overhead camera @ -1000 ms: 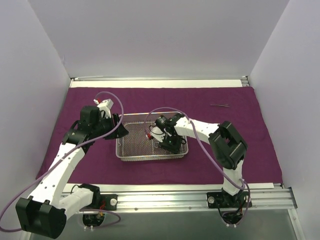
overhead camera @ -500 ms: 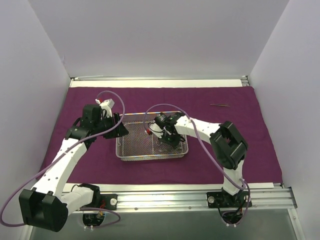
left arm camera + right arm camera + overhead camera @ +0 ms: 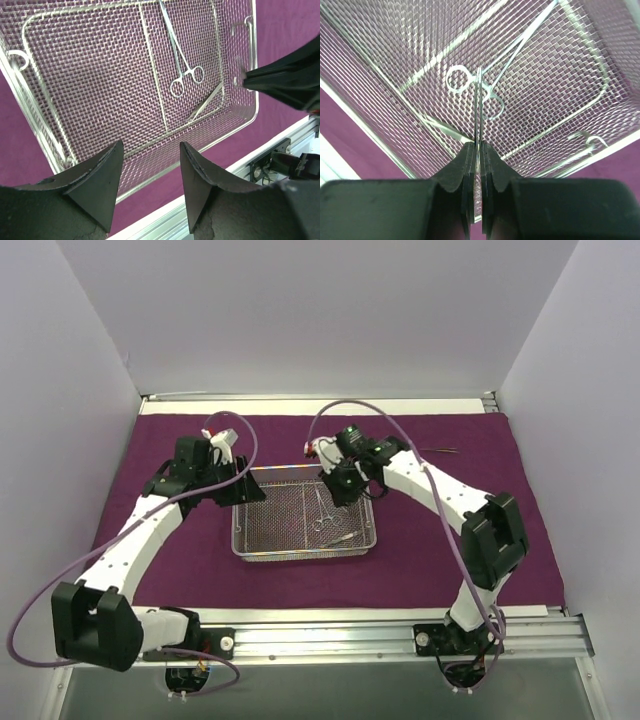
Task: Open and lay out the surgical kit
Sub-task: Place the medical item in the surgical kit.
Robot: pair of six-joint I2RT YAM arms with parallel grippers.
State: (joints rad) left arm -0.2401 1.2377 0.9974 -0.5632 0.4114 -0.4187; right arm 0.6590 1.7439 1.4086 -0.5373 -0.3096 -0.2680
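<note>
The right claw [image 3: 479, 149] has lifted a thin instrument [image 3: 478, 107] from the tray [image 3: 268, 522].

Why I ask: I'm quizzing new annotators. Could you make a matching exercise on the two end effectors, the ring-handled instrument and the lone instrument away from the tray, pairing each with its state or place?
Column 1
1. left end effector
2. right end effector
3. ring-handled instrument
4. lone instrument

Column 2
A. lying in the wire-mesh tray
B. open, holding nothing
C. lying on the purple cloth
D. shut on a thin instrument

Pairs: 1-B, 2-D, 3-A, 4-C
</note>
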